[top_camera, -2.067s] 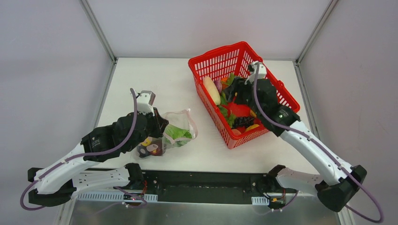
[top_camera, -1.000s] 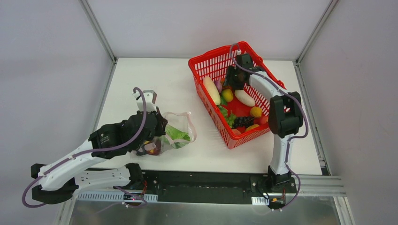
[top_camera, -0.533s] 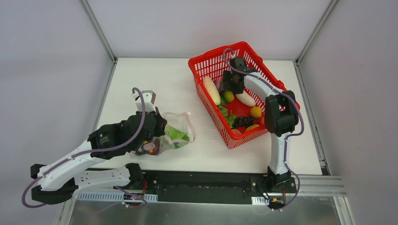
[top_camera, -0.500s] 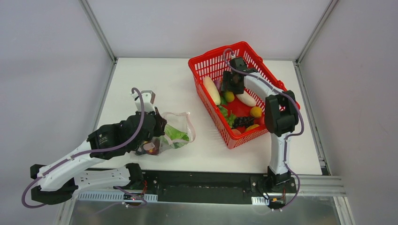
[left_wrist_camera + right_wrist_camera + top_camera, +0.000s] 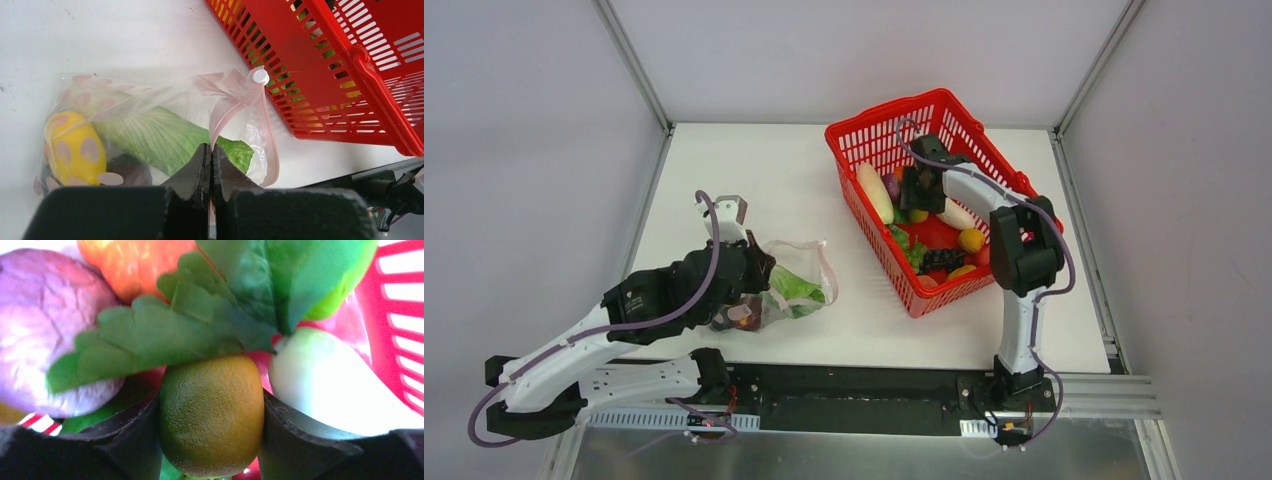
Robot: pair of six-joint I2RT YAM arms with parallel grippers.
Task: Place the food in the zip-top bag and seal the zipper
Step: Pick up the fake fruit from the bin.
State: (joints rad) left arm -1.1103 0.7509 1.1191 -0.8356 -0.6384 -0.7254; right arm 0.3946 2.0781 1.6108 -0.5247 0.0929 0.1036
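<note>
The clear zip-top bag (image 5: pixel 786 285) lies on the white table left of the red basket. It holds a green leafy piece (image 5: pixel 165 140), a yellow piece (image 5: pixel 75 150) and a dark purple one (image 5: pixel 127 170). My left gripper (image 5: pixel 210 152) is shut on the bag's pink-red zipper strip (image 5: pixel 225 107) at the mouth edge. My right gripper (image 5: pixel 211 412) is down inside the basket, shut on a yellow-orange round fruit (image 5: pixel 212 412). Around it lie a green leaf (image 5: pixel 200 315), a pale purple piece (image 5: pixel 45 325), a white piece (image 5: pixel 325 380) and an orange piece (image 5: pixel 135 265).
The red mesh basket (image 5: pixel 879 135) stands at the back right, holding a long cream piece (image 5: pixel 874 192), yellow pieces (image 5: pixel 970 239) and dark grapes (image 5: pixel 942 259). Its rim shows in the left wrist view (image 5: pixel 370 80). Grey walls enclose the table.
My right gripper has dropped lower into the basket and come down around the yellow-orange fruit. My left gripper keeps its hold on the zipper strip and has shifted slightly left.
</note>
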